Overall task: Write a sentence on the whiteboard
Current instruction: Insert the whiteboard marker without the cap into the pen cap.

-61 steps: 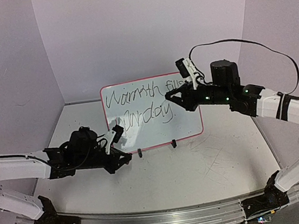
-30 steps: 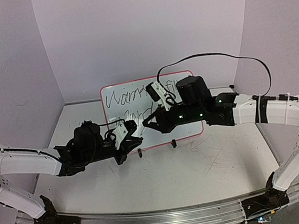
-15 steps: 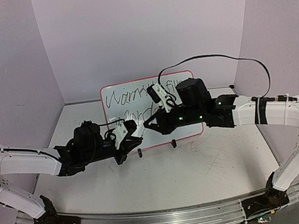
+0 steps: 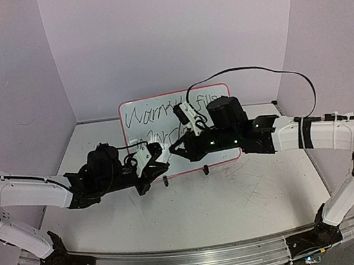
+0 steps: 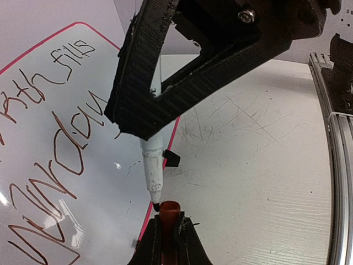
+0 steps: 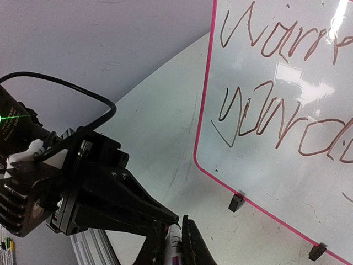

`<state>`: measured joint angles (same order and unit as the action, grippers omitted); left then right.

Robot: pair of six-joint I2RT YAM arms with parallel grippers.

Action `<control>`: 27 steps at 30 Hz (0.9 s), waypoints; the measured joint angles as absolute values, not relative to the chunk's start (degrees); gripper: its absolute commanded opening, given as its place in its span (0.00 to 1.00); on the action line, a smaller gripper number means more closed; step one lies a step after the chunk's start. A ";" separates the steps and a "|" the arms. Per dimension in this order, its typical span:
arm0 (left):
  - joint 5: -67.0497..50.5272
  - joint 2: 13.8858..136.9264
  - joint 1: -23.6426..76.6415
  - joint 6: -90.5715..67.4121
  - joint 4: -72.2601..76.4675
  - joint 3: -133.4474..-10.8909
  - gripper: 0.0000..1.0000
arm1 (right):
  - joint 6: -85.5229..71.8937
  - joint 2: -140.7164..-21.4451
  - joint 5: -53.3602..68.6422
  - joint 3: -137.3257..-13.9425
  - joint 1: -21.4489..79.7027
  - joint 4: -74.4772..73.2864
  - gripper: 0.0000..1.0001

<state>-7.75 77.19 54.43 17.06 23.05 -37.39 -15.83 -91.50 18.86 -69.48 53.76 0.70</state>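
The whiteboard point(image 4: 224, 154) stands upright at the back of the table on two black clip feet point(image 6: 236, 202). The sentence point(image 4: 146, 115) runs across it in two dark lines, partly hidden by my right arm; it also shows in the left wrist view point(image 5: 66, 132) and the right wrist view point(image 6: 276, 127). My left gripper point(image 5: 170, 222) is shut on a red marker cap point(image 5: 170, 208), its mouth pointing up. My right gripper point(image 6: 175, 231) is shut on a white marker point(image 5: 151, 165). The marker's tip touches the cap's rim. Both grippers meet in front of the board's lower left point(image 4: 167, 154).
The scratched grey tabletop point(image 4: 236, 196) lies in front of the board. An aluminium rail point(image 4: 180, 261) runs along the near edge. A black cable point(image 4: 247, 71) arcs above my right arm. Pale walls close in at the back and both sides.
My right gripper has moved left and down from the board's writing, bringing the marker to my left gripper. My left gripper has moved right and up with the cap.
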 measured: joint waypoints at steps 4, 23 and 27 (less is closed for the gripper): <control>-7.77 77.17 54.48 17.06 23.05 -37.39 0.00 | -16.03 -91.50 18.61 -68.93 53.74 0.87 0.00; -7.38 77.08 54.43 17.04 23.62 -37.36 0.00 | -16.62 -88.88 17.43 -65.39 53.84 3.44 0.00; -7.38 77.08 54.43 17.04 23.62 -37.36 0.00 | -16.64 -88.88 17.49 -65.39 53.84 3.46 0.00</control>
<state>-7.38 77.08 54.43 17.04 23.62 -37.36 -16.64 -88.88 17.49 -65.39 53.84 3.46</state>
